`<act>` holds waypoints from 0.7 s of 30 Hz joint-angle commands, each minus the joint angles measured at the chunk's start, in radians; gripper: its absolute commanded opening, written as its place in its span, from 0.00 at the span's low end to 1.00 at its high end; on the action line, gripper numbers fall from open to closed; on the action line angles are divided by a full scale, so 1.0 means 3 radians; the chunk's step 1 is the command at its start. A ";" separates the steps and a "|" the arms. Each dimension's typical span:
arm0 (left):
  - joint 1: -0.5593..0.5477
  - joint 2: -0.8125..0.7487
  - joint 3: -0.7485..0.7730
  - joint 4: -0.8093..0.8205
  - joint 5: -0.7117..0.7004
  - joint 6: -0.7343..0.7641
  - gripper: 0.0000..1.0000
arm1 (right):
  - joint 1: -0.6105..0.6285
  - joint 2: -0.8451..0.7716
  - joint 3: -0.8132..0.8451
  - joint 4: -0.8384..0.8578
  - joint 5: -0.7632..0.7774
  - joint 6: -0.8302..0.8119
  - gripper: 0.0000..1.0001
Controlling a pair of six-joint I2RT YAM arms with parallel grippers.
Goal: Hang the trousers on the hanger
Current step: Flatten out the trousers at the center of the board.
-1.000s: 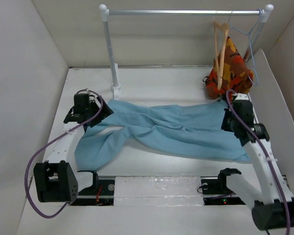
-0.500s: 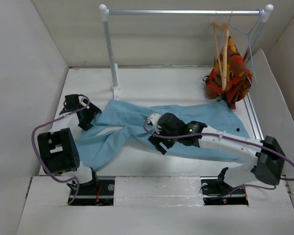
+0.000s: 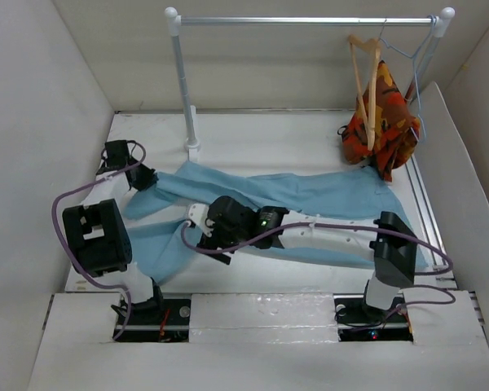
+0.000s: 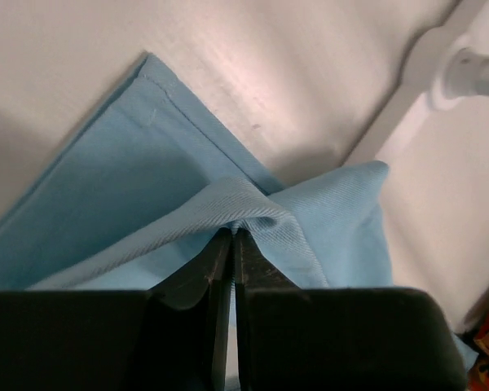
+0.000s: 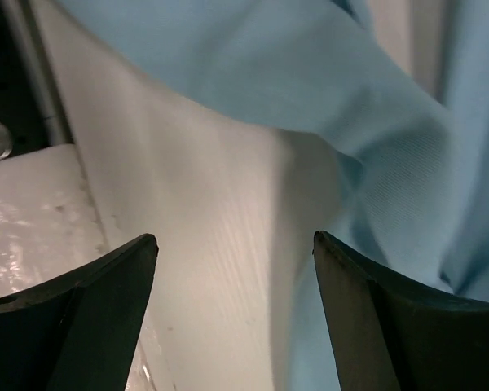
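Note:
The light-blue trousers (image 3: 310,199) lie spread across the middle of the table, legs toward the left. My left gripper (image 3: 147,179) is at their far-left end. In the left wrist view it (image 4: 232,235) is shut on a raised fold of the trousers (image 4: 147,163). My right gripper (image 3: 205,238) reaches left across the cloth to the near leg. It (image 5: 235,240) stands open over bare table, with the trousers (image 5: 310,81) just beyond and beside its right finger. The wooden hanger (image 3: 367,85) hangs from the rail at the back right.
A white clothes rack (image 3: 179,81) stands at the back, its rail (image 3: 310,20) spanning the table. An orange-red patterned garment (image 3: 387,122) and a thin wire hanger (image 3: 407,61) hang beside the wooden one. Side walls close in left and right. The arms' mounting rail (image 3: 261,314) runs along the near edge.
My left gripper has closed on the trousers' left end. My right arm has swung from the trousers' right end across to the near-left leg, and its jaws have opened.

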 commanded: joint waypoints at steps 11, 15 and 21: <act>-0.0187 -0.2117 -0.0136 -0.0192 -0.0505 0.0089 0.00 | -0.0209 -0.0253 0.0179 -0.0194 0.0592 -0.0188 0.83; -0.0101 -0.2509 -0.0923 -0.0821 -0.0906 -0.0253 0.31 | -0.0608 -0.0944 -0.0773 -0.0132 0.0433 0.0028 0.83; 0.0073 -0.2642 -0.1136 -0.1025 -0.0834 -0.0427 0.73 | -0.1313 -0.1353 -0.1234 -0.0311 0.0321 0.0017 0.83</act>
